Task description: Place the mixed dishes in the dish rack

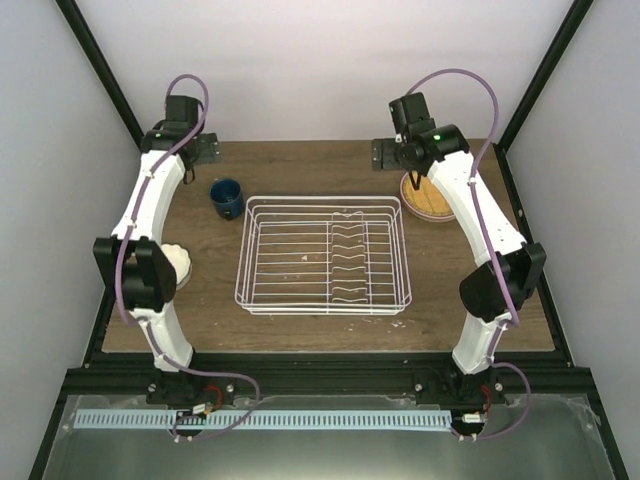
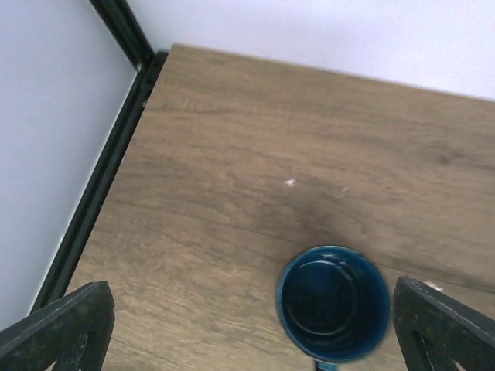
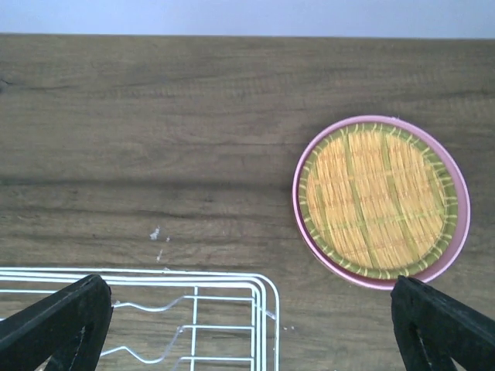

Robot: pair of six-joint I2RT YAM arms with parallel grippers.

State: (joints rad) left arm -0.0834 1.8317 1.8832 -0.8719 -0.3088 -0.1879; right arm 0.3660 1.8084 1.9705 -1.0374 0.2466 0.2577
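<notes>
Left gripper (image 2: 251,334), wide open and empty, hangs over the mug (image 2: 334,303), offset toward its right finger (image 2: 442,328); right gripper (image 3: 247,325), likewise open and empty, has the plates (image 3: 380,201) ahead-right.

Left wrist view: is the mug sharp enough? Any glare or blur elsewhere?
Left wrist: the blue mug looks slightly soft at the rim, with a faint shadow on the table beyond it; the jaws at the bottom corners are dark and out of focus. Right wrist: the yellow-orange plate is sharp, weave legible, no glare. Top external: even, diffuse light, dish rack wires crisp.
</notes>
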